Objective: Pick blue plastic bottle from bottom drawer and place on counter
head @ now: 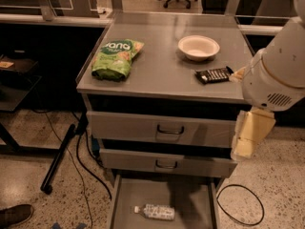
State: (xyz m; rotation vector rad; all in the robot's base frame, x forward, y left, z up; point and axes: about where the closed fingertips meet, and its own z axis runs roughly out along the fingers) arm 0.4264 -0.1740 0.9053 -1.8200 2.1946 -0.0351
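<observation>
A: Drawer count?
B: Three. The bottom drawer [190, 197] is the one pulled out.
A: Contents?
B: One blue plastic bottle [155, 212].
A: Items on the counter [162, 73]?
B: Three: one green bag [116, 57], one white bowl [198, 47], one dark packet [213, 75].
A: Grippers?
B: One gripper [244, 148], at the cabinet's right side.
</observation>
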